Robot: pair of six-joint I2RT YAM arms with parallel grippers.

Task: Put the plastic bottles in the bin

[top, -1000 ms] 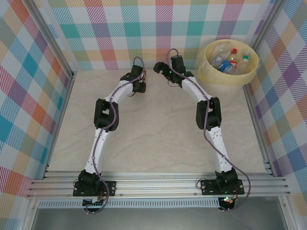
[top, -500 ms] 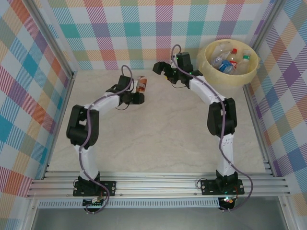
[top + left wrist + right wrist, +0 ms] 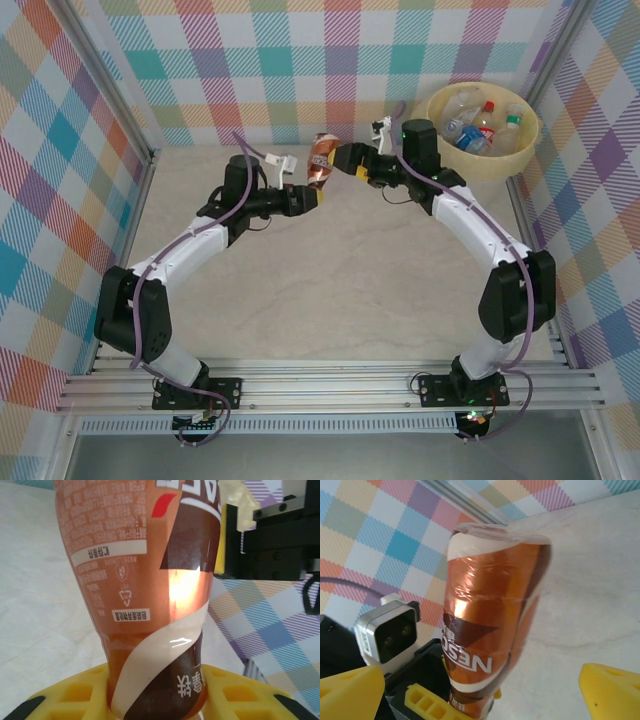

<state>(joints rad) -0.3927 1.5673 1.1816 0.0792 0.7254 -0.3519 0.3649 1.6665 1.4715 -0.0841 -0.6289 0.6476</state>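
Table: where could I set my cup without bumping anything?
Barest: the table middle, bordered by the left arm, right arm and near rail; also the far-left corner. Crowded at the back, where left gripper and right gripper meet at the brown bottle, near the bin.

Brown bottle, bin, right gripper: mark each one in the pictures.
brown bottle [image 3: 495,625], right wrist view, middle of its label
bin [image 3: 480,165], top view, near outer wall
right gripper [image 3: 345,160], top view, midway between its fingertips
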